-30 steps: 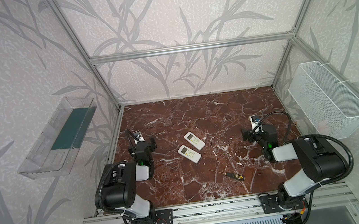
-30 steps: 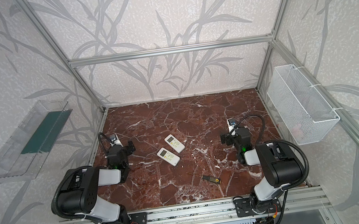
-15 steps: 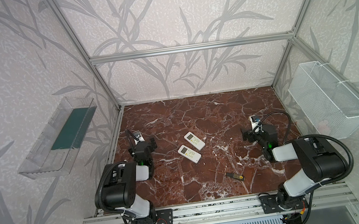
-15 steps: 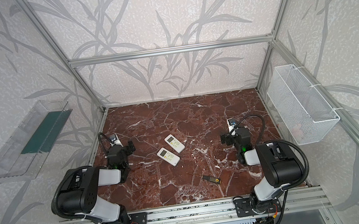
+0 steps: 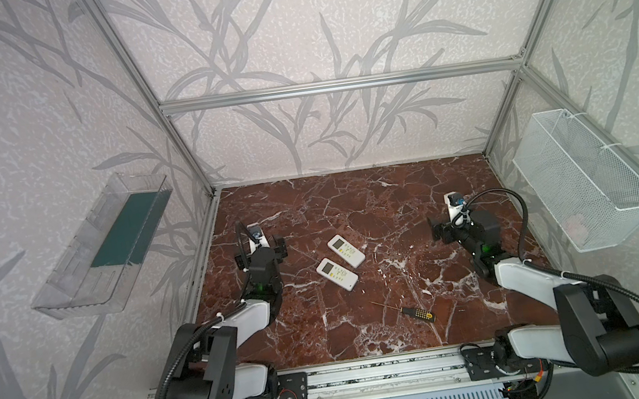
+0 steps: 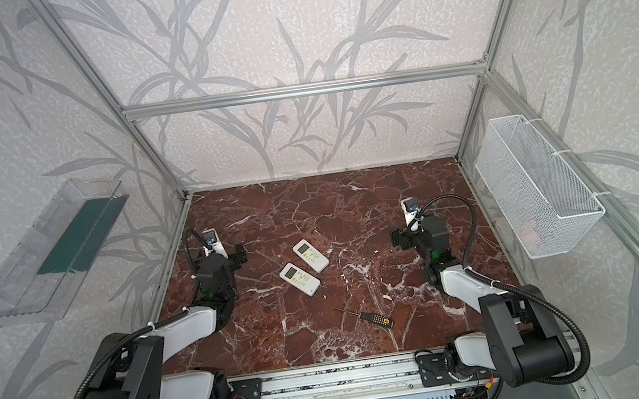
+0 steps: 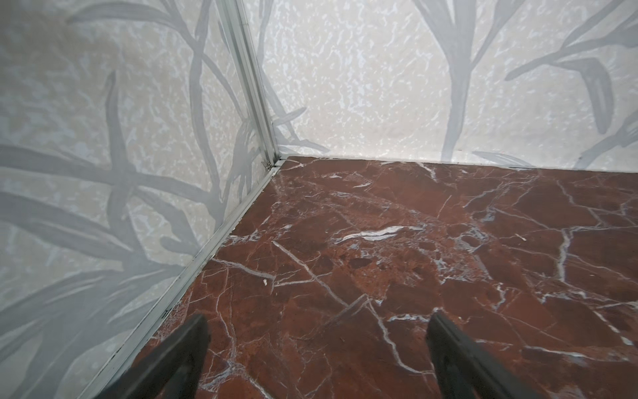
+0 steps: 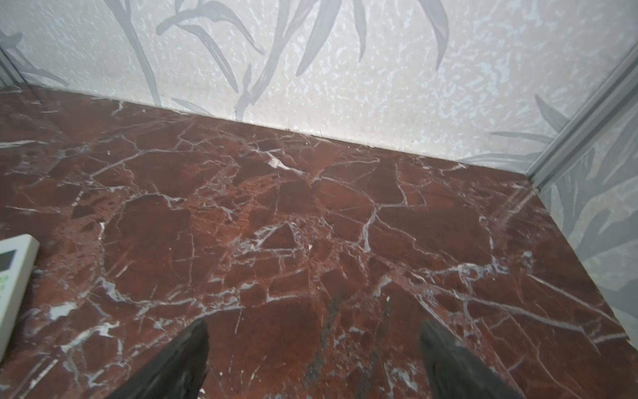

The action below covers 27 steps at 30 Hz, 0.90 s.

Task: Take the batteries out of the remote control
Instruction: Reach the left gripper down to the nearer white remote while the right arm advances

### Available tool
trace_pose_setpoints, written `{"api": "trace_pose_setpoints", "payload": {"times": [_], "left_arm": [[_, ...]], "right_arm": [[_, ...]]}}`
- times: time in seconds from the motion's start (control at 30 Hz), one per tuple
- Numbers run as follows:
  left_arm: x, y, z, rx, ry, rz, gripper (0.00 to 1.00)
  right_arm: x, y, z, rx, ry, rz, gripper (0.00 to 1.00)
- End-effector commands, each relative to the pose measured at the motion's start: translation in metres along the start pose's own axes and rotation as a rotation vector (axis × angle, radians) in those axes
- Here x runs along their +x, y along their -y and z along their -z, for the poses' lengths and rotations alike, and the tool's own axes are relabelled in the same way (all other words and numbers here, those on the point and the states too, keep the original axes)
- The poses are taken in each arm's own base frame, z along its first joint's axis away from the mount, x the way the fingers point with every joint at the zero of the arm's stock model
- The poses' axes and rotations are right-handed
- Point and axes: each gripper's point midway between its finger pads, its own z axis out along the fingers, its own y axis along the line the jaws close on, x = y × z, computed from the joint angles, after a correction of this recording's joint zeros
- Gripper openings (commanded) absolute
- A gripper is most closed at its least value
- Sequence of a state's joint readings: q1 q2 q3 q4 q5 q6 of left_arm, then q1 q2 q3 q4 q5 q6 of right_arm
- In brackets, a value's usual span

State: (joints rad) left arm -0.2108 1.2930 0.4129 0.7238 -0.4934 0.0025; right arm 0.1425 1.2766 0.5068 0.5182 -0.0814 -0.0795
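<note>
Two white remote controls lie face up side by side in the middle of the marble floor, one (image 5: 346, 251) farther back and one (image 5: 336, 274) nearer; both top views show them (image 6: 311, 255) (image 6: 299, 279). No batteries are visible. My left gripper (image 5: 260, 248) (image 7: 317, 331) hovers low to the left of the remotes, open, with only bare floor between its fingers. My right gripper (image 5: 460, 228) (image 8: 314, 335) is well to their right, open and empty. In the right wrist view a corner of a remote (image 8: 13, 276) shows at the picture's edge.
A black-and-yellow-handled screwdriver (image 5: 412, 312) (image 6: 371, 318) lies on the floor near the front, right of centre. A white wire basket (image 5: 584, 182) hangs on the right wall. A clear plastic tray (image 5: 106, 245) hangs on the left wall.
</note>
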Motion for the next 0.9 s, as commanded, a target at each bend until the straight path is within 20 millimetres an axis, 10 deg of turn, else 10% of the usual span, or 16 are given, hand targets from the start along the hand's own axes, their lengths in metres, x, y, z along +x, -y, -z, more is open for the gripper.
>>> {"api": "trace_pose_setpoints", "payload": {"times": [0.0, 0.37, 0.87], "left_arm": [[-0.011, 0.004, 0.007, 0.015, -0.092, 0.021, 0.99], [0.017, 0.037, 0.051, 0.035, -0.540, 0.299, 0.99], [0.088, 0.111, 0.103, 0.056, -1.040, 0.372, 0.99]], "right_arm": [[0.016, -0.017, 0.007, -0.022, -0.182, -0.002, 0.90], [0.014, -0.094, 0.019, -0.129, -0.334, 0.015, 0.90], [0.032, -0.111, 0.020, -0.160, -0.371, -0.005, 0.90]]}}
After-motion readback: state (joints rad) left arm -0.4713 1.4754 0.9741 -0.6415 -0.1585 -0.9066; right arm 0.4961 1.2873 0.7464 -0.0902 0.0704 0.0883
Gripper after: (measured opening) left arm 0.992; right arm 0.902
